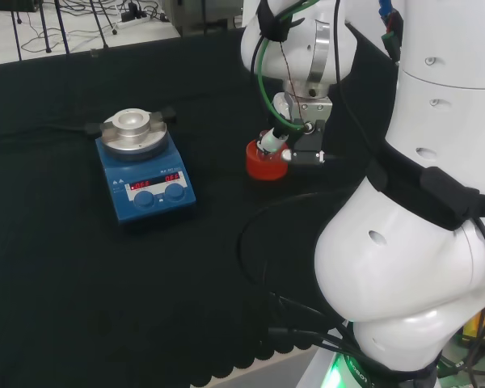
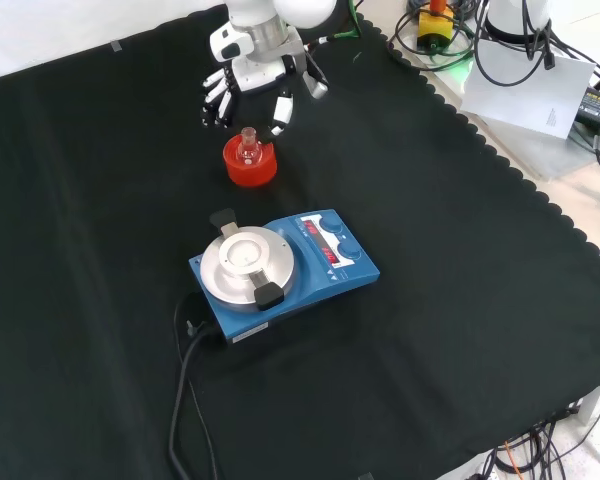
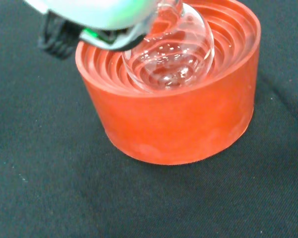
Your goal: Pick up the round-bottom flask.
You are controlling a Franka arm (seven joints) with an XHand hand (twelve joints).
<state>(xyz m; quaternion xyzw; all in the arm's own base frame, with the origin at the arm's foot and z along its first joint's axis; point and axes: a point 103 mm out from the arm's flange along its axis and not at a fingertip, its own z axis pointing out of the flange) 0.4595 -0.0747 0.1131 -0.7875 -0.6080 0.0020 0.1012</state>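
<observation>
A small clear round-bottom flask (image 2: 247,143) sits upright in a red ribbed ring stand (image 2: 251,166) on the black cloth. In the front view the hand (image 2: 250,80) hangs just beyond and above it, fingers (image 2: 215,102) partly bent, the thumb (image 2: 283,111) apart from them, nothing held. The head view puts the hand (image 1: 305,149) right beside the stand (image 1: 266,162), partly covering the flask neck (image 1: 271,141). Close up in the wrist view, the glass bulb (image 3: 171,57) rests in the stand's (image 3: 184,124) ribbed hollow, with a blurred part of the hand (image 3: 99,15) over its neck.
A blue hotplate stirrer (image 2: 280,268) with a round metal top stands nearer the front view's camera than the stand, its cable trailing off; in the head view the stirrer (image 1: 143,166) is left of the stand. The arm's white links (image 1: 412,242) fill the head view's right side.
</observation>
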